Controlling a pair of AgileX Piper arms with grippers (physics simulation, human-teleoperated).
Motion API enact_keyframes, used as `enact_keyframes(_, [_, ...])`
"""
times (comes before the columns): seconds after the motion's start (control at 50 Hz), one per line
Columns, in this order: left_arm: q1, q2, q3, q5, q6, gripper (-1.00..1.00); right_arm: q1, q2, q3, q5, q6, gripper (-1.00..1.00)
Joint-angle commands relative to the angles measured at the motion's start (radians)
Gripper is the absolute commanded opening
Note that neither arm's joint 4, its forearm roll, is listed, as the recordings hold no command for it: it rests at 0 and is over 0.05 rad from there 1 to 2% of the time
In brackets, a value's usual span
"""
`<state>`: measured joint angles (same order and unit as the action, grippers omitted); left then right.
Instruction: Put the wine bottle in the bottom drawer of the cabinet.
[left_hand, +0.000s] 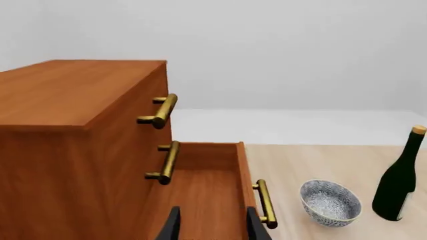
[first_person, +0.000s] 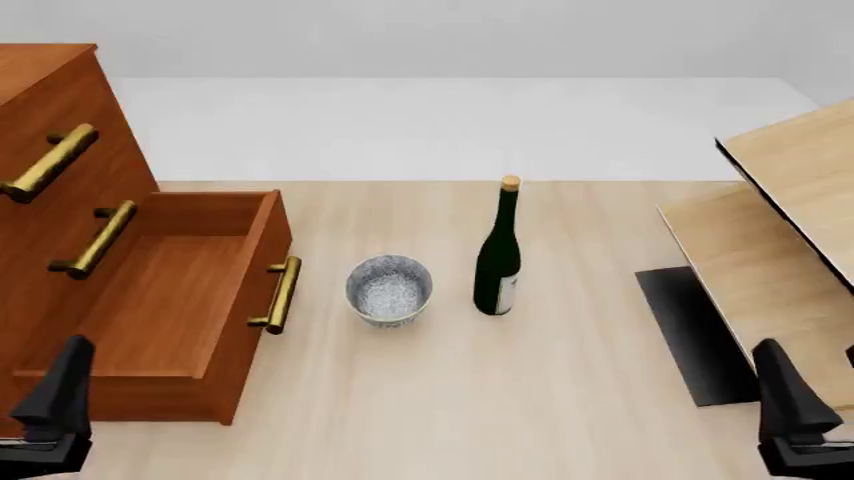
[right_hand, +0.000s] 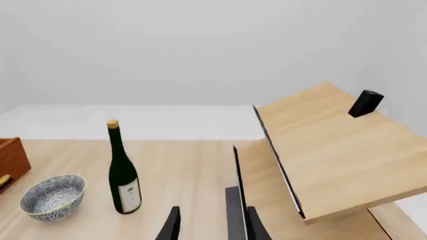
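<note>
The wine bottle (first_person: 499, 262) is standing upright on the table (first_person: 534, 400) at the frame's center, just right of the speckled bowl (first_person: 390, 290). At left, the cabinet (first_person: 54, 130) is showing its bottom drawer (first_person: 174, 300) pulled open. The left pincer (first_person: 54, 415) and right pincer (first_person: 797, 415) are hanging low at the frame's corners, both spread and holding nothing.

The cabinet (first_person: 54, 150) and both grippers' fingers (left_hand: 175, 226) are cropped.
</note>
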<state>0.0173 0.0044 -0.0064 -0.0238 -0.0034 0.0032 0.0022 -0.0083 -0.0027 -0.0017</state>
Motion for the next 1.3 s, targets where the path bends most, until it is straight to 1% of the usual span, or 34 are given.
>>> enact_keyframes(0.02, [-0.035,0.001,-0.042,0.068,0.015,1.00,0.001,0.008,0.006,0.005,0.000,1.00])
enact_keyframes(0.06, [-0.041,0.030,-0.065,0.068,0.022,1.00,0.002,0.010,0.005,0.001,0.005,1.00])
enact_keyframes(0.08, [-0.041,0.069,-0.074,0.048,0.045,1.00,0.002,0.008,0.005,0.004,0.006,1.00])
enact_keyframes(0.16, [-0.040,0.148,-0.122,0.035,0.003,1.00,0.010,0.008,0.006,0.007,0.008,1.00])
enact_keyframes(0.32, [-0.058,0.302,-0.230,0.017,0.043,1.00,0.015,0.006,0.006,0.013,0.017,1.00])
enact_keyframes(0.36, [-0.076,0.326,-0.262,0.024,0.054,1.00,0.014,0.005,0.006,0.016,0.020,1.00])
enact_keyframes(0.38, [-0.092,0.346,-0.281,0.027,0.081,1.00,0.011,0.004,0.006,0.018,0.021,1.00])
enact_keyframes(0.42, [-0.100,0.376,-0.300,0.030,0.081,1.00,0.010,0.001,0.006,0.021,0.022,1.00])
enact_keyframes(0.46, [-0.092,0.400,-0.334,0.039,0.084,1.00,0.009,0.000,0.006,0.023,0.021,1.00])
enact_keyframes(0.5, [-0.115,0.434,-0.361,0.050,0.111,1.00,0.010,0.000,0.006,0.023,0.023,1.00])
enact_keyframes(0.6, [-0.115,0.487,-0.441,0.101,0.081,1.00,0.008,0.000,0.006,0.024,0.022,1.00])
enact_keyframes(0.66, [-0.127,0.561,-0.489,0.132,0.103,1.00,0.006,0.000,0.006,0.025,0.023,1.00])
enact_keyframes(0.7, [-0.126,0.570,-0.521,0.148,0.084,1.00,0.006,0.001,0.006,0.024,0.021,1.00])
enact_keyframes(0.72, [-0.124,0.586,-0.546,0.164,0.059,1.00,0.006,0.001,0.006,0.024,0.021,1.00])
enact_keyframes(0.76, [-0.119,0.614,-0.568,0.178,0.069,1.00,0.007,0.000,0.006,0.025,0.019,1.00])
enact_keyframes(0.8, [-0.122,0.649,-0.602,0.198,0.041,1.00,0.006,0.000,0.006,0.024,0.019,1.00])
enact_keyframes(0.82, [-0.126,0.678,-0.614,0.210,0.060,1.00,0.006,0.001,0.006,0.024,0.019,1.00])
enact_keyframes(0.86, [-0.123,0.721,-0.635,0.229,0.045,1.00,0.006,0.001,0.006,0.024,0.016,1.00])
enact_keyframes(0.9, [-0.128,0.745,-0.653,0.244,0.054,1.00,0.005,0.001,0.006,0.025,0.017,1.00])
enact_keyframes(0.94, [-0.123,0.778,-0.678,0.265,0.023,1.00,0.004,0.002,0.006,0.024,0.015,1.00])
enact_keyframes(0.96, [-0.136,0.796,-0.687,0.277,0.033,1.00,0.005,0.003,0.006,0.024,0.017,1.00])
enact_keyframes(1.0, [-0.130,0.830,-0.704,0.299,0.010,1.00,0.005,0.003,0.006,0.024,0.015,1.00])
enact_keyframes(1.04, [-0.122,0.839,-0.717,0.308,0.011,1.00,0.007,0.002,0.006,0.024,0.016,1.00])
enact_keyframes(1.06, [-0.139,0.866,-0.726,0.328,0.018,1.00,0.006,0.002,0.006,0.025,0.016,1.00])
enact_keyframes(1.08, [-0.142,0.865,-0.735,0.337,-0.007,1.00,0.008,0.001,0.006,0.026,0.015,1.00])
enact_keyframes(1.1, [-0.128,0.868,-0.743,0.342,-0.010,1.00,0.008,0.001,0.006,0.026,0.016,1.00])
enact_keyframes(1.12, [-0.133,0.888,-0.745,0.350,0.020,1.00,0.006,0.001,0.006,0.026,0.015,1.00])
enact_keyframes(1.14, [-0.139,0.893,-0.749,0.355,0.019,1.00,0.006,0.001,0.006,0.026,0.015,1.00])
enact_keyframes(1.16, [-0.132,0.904,-0.761,0.365,-0.025,1.00,0.007,0.002,0.007,0.026,0.016,1.00])
enact_keyframes(1.18, [-0.126,0.920,-0.762,0.370,-0.003,1.00,0.006,0.003,0.007,0.025,0.016,1.00])
enact_keyframes(1.2, [-0.145,0.923,-0.758,0.372,0.008,1.00,0.007,0.002,0.007,0.025,0.014,1.00])
enact_keyframes(1.26, [-0.131,0.937,-0.757,0.371,-0.007,1.00,0.009,0.002,0.006,0.025,0.014,1.00])
enact_keyframes(1.28, [-0.136,0.945,-0.753,0.373,0.014,1.00,0.009,0.002,0.006,0.025,0.014,1.00])
enact_keyframes(1.3, [-0.142,0.946,-0.746,0.371,0.012,1.00,0.008,0.002,0.006,0.025,0.015,1.00])
